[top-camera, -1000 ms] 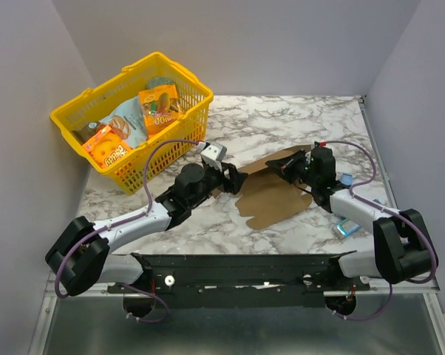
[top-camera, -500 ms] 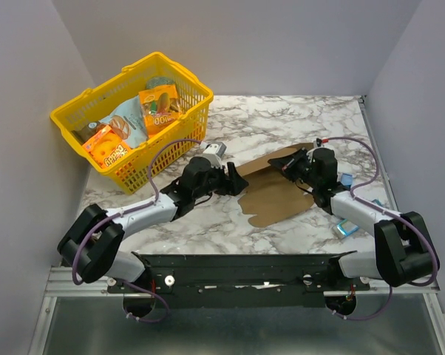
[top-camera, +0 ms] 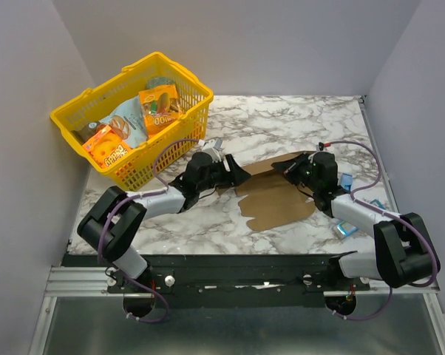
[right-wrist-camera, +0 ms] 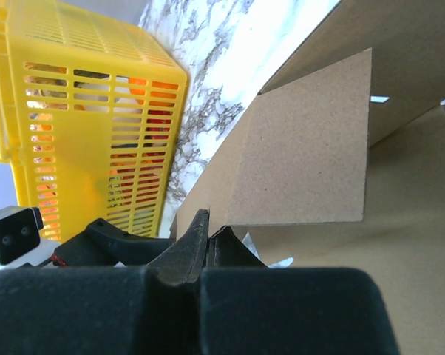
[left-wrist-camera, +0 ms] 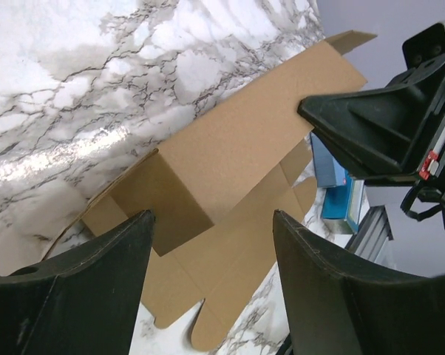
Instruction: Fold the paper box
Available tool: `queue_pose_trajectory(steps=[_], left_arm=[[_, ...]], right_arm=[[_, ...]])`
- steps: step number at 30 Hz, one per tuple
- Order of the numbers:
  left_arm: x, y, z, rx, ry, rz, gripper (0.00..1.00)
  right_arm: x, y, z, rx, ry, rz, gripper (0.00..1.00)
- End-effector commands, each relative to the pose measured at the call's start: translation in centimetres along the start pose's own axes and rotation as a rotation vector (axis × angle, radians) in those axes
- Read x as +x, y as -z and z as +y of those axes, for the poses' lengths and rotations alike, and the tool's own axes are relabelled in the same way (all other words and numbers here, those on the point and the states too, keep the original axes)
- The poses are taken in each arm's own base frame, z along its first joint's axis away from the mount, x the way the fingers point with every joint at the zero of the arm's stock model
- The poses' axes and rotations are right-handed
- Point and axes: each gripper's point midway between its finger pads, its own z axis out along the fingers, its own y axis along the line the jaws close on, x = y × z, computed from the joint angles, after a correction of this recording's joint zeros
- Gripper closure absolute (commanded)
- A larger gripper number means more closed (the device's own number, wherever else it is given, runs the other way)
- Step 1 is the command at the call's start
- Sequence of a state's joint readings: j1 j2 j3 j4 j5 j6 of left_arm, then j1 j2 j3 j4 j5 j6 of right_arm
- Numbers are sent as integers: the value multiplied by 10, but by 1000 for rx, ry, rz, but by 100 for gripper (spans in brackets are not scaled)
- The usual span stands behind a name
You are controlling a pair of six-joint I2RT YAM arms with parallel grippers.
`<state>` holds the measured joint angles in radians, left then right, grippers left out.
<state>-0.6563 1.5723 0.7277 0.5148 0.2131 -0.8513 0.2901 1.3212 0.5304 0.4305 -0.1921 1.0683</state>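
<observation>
Far left: yellow basket [top-camera: 182, 124] with the snack packs [top-camera: 108, 146] in it, same spot as a second ago.

Left arm has changed most. Its elbow has swung in toward the basket and the forearm has stretched out to the right, so the left gripper [top-camera: 236, 174] now sits just at the left edge of the paper box [top-camera: 278, 200]. A second ago it was higher and further left. Jaws stand apart with nothing between them. From the left wrist both fingers [left-wrist-camera: 97, 274] frame the folded corner of the cardboard without touching it.

The paper box lies mid-table between the two grippers. It is mostly flat, with the long far panel folded up off the sheet. Its position looks unchanged.

Right gripper [top-camera: 280, 167] has barely moved. Its jaws are closed tight, with the tip against the right end of that raised panel. I can't tell whether any cardboard is pinched between them.

Near right: a small blue packet [top-camera: 347, 229] lies on the marble table [top-camera: 296, 118], clear of the box.
</observation>
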Motion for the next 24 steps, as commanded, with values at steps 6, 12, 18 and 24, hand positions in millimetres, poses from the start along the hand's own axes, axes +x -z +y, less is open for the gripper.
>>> queue_pose_trajectory(steps=[6,12,18,24], left_arm=[[-12,-27,-20,115,58,-10,34],[-12,-35,-20,118,60,1,49],[-15,-30,-17,100,31,-15,49],[-11,-15,-10,61,-44,-16,25]], right_arm=[[2,2,-28,71,60,-16,100],[4,2,-29,74,59,-12,100],[3,3,-35,93,56,-29,99],[-1,3,-34,98,30,-52,100]])
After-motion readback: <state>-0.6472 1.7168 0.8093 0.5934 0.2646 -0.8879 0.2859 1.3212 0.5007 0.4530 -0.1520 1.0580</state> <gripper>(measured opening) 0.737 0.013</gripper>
